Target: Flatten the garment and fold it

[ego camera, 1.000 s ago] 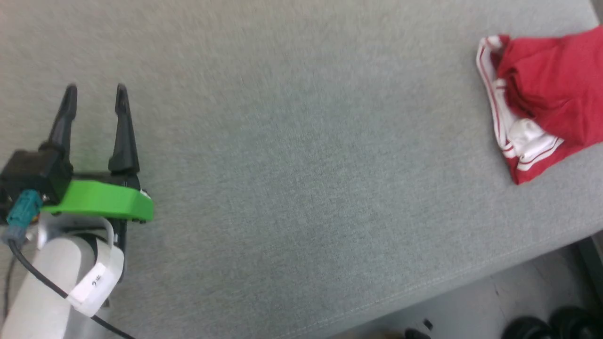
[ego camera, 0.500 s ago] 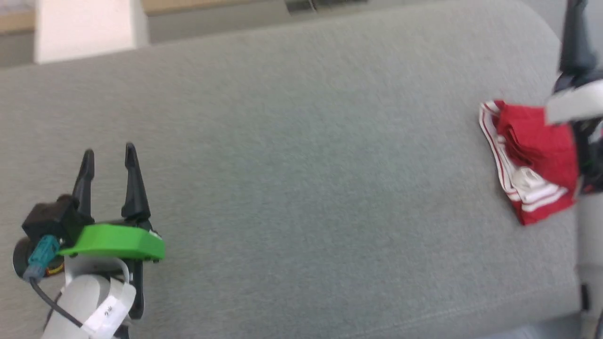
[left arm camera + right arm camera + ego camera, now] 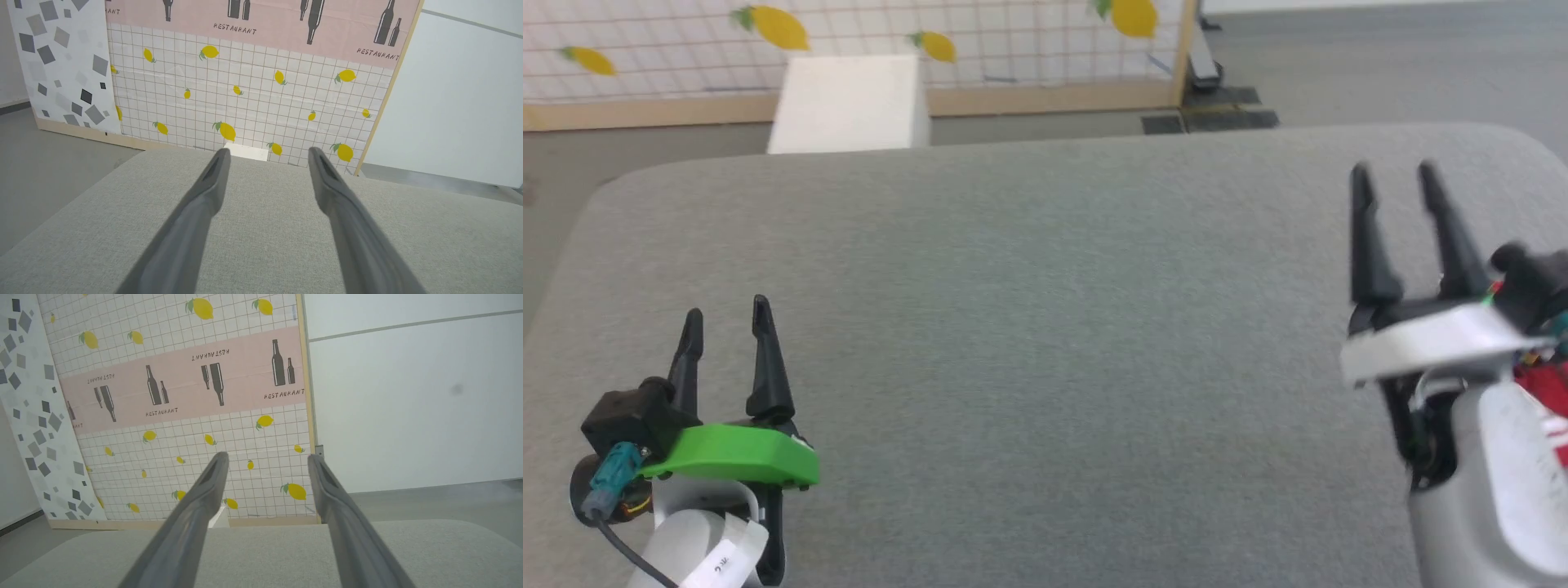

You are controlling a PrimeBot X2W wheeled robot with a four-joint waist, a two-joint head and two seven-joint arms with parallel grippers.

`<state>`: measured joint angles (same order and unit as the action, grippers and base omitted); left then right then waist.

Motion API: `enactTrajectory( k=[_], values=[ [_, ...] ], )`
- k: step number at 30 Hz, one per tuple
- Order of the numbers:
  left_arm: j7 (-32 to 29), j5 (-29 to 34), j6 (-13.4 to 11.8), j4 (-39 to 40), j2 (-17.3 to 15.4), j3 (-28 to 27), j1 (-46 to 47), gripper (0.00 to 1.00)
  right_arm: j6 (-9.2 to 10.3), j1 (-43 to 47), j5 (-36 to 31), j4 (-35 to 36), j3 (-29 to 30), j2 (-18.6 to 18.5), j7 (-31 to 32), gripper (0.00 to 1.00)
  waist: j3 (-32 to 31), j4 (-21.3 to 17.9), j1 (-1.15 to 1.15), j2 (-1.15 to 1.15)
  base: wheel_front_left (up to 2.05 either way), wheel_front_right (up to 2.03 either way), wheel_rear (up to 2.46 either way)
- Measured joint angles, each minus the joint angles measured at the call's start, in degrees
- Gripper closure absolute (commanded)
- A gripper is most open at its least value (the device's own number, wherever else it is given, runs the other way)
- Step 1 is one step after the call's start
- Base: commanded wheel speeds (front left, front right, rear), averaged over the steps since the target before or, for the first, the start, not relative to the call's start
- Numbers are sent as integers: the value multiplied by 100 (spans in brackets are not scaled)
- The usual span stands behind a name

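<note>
Garment (image 3: 1543, 385) first: from where I stand only a sliver of it shows, red cloth with a bit of white striping, lying at the near right corner of the grey cushion (image 3: 1045, 343). It is tucked behind the pale forearm (image 3: 1494, 490) of the right arm. How it lies, bunched or spread, I cannot tell, because that forearm stands squarely in the way of the head view.

The right gripper (image 3: 1392, 170) hangs high over bare cushion, to the left of the cloth and beyond it. Its two dark fingers are spread apart with nothing between them, and they point away across the cushion, not down at the cloth. Well apart from it, at the near left, the left gripper (image 3: 727, 309) does the same: fingers parted, empty, aimed forward over bare cushion. To my eye both arms are simply held ready, and no flattening or folding has begun. Parted fingers make sense for a first pinch at an edge.

Between and beyond the two grippers the cushion lies wide and bare, which I take to be the room kept for spreading the cloth out. The cloth would have to come inward from its corner first, and the right arm would need to draw back or tip down to reach it.

Past the far edge of the cushion a white box (image 3: 849, 106) stands on the grey floor (image 3: 1380, 65). Behind it is a tiled panel with lemons (image 3: 1013, 41) in a wooden frame (image 3: 1186, 49), with a pink strip (image 3: 261, 28) printed with bottles higher up. None of that crowds the work.
</note>
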<state>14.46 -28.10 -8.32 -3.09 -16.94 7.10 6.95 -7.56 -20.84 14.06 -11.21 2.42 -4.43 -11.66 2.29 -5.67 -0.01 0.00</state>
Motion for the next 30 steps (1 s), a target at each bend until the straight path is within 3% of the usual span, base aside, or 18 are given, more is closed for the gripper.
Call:
enactTrajectory(
  k=[9, 30],
  values=[
    [1, 2, 108, -232, 75, 132, 0, 0, -1, 823, -67, -20, -89, 101, -3, 0, -234, 381, 0, 0, 0, 0, 0],
    [-233, 131, 223, -700, 46, 634, -224, 0, 0, 1649, -253, -11, 166, 138, 159, 0, -483, 484, 0, 0, 0, 0, 0]
  ],
)
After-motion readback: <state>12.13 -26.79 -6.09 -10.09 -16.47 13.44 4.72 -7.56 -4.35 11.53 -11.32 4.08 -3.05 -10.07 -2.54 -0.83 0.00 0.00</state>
